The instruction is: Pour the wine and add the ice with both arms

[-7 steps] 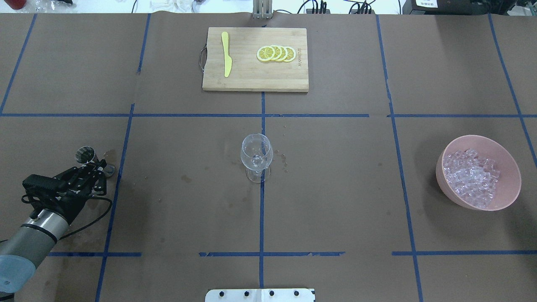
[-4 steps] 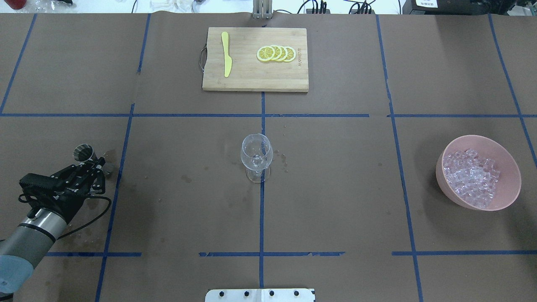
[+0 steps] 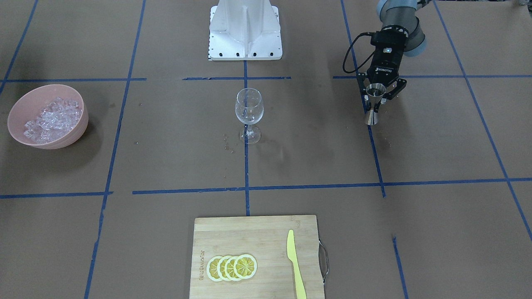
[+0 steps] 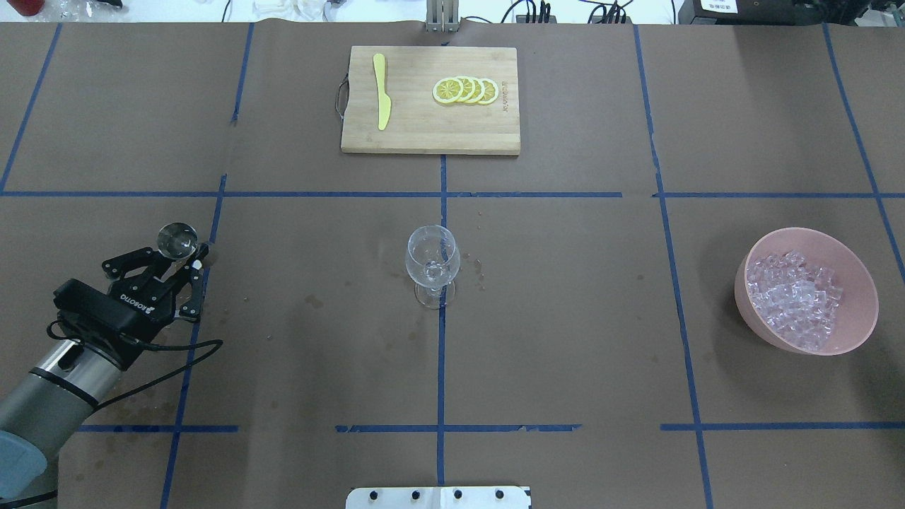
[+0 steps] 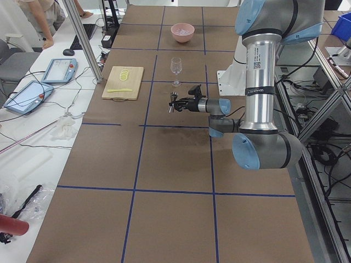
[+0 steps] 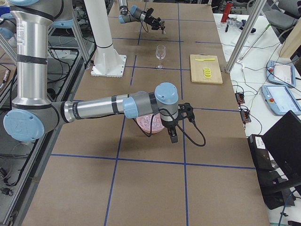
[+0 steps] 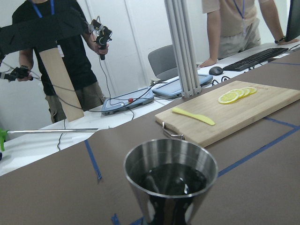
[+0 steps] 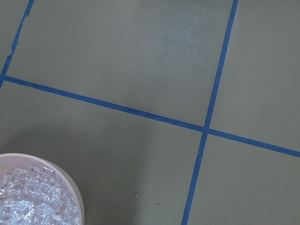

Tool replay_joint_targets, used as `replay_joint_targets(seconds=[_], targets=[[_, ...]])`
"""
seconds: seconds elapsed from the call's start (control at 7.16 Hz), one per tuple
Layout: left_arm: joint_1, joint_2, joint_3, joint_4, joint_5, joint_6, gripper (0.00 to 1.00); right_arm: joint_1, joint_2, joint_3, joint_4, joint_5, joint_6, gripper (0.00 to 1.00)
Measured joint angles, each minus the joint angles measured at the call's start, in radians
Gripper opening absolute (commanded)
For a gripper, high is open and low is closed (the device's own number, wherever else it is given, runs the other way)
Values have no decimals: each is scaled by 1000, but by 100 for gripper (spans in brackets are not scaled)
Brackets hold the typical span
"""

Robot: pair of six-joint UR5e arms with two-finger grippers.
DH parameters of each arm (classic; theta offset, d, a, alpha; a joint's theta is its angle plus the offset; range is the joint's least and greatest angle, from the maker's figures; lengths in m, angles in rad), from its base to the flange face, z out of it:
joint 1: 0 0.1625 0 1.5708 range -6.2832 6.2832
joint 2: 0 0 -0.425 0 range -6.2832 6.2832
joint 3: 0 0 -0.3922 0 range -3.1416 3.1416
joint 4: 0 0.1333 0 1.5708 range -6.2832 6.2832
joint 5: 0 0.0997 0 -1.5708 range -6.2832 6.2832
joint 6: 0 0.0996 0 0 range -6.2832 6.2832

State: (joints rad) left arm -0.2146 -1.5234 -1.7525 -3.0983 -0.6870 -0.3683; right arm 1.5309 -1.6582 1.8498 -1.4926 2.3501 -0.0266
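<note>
Wine (image 7: 171,180): shows dark in the jigger (image 3: 375,92), upright, pinched at its waist by the left gripper (image 3: 376,99), at the left of the table (image 4: 565,339), well apart from the glass (image 4: 432,263) at its centre. Ice (image 4: 795,300): heaped in the pink bowl (image 4: 741,283) far to the right. Right gripper (image 6: 172,135): hangs just beside that bowl; spread wide.

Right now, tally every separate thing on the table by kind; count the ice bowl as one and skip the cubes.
wine glass: 1
jigger: 1
pink bowl: 1
cutting board: 1
yellow knife: 1
lemon slices: 4
Total: 9
</note>
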Motion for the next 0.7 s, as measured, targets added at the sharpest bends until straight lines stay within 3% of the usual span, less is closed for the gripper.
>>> replay_joint_targets(seconds=[0.7], targets=[[-16,-182,-39,208,-85,-2,0,0,0,-3,0,-1,0,100]])
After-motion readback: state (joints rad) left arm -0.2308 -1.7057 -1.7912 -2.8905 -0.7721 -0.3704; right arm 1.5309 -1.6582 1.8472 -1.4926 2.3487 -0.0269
